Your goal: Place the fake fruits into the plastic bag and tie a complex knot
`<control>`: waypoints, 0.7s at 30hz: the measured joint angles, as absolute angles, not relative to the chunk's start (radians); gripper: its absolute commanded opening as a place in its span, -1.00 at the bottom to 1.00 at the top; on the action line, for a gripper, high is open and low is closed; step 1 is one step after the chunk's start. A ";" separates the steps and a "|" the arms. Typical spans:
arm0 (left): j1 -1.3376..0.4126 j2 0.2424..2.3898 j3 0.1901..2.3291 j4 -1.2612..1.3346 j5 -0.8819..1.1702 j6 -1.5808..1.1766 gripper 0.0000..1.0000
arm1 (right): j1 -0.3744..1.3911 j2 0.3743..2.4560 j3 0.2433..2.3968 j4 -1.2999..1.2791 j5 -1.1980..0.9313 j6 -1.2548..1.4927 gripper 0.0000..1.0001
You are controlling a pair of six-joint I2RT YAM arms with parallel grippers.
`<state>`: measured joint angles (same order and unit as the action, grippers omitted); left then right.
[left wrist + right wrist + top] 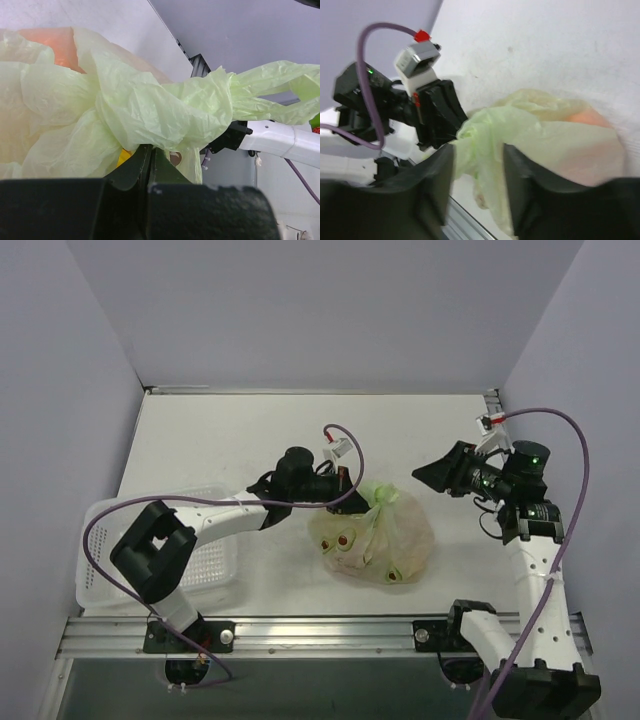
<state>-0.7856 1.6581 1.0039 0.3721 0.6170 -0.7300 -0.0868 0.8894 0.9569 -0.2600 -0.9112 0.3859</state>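
White tabletop [250,430] between grey walls is carrying the plastic bag [395,545] at centre frame, with the fake fruits [346,538] showing through its film. We are holding our left gripper [345,485], jaws closed together, against the knot [383,498] (whether film is pinched between them, we cannot tell). Our right gripper [432,476] is hovering right of the bag and apart from it, jaws partly open.

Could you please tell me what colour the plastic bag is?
The plastic bag is translucent pale green, clearest in the left wrist view.
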 measured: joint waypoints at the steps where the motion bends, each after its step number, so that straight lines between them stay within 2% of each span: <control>1: -0.786 1.658 1.001 0.376 0.619 -0.732 -1.00 | -0.101 0.918 0.957 -0.273 -0.925 0.368 -0.43; 4: -0.787 1.658 0.994 0.385 0.626 -0.743 -1.00 | -0.087 1.012 0.957 -0.299 -0.933 0.319 -0.59; 7: -0.793 1.658 0.993 0.387 0.630 -0.752 -1.00 | -0.034 1.120 0.933 -0.309 -0.930 0.268 -0.58; 11: -0.807 1.658 0.993 0.400 0.634 -0.762 -1.00 | 0.051 1.156 0.864 -0.346 -0.933 0.204 -0.36; 12: -0.810 1.658 0.993 0.405 0.634 -0.765 -1.00 | 0.069 1.153 0.850 -0.358 -0.936 0.192 -0.25; 17: -0.812 1.667 0.995 0.421 0.643 -0.775 -1.00 | 0.124 1.126 0.782 -0.358 -0.960 0.166 -0.10; 18: -0.812 1.673 0.996 0.424 0.646 -0.775 -1.00 | 0.132 1.115 0.764 -0.346 -0.964 0.175 0.00; 21: -0.810 1.690 1.000 0.424 0.658 -0.779 -1.00 | 0.161 1.082 0.692 -0.252 -0.973 0.263 0.08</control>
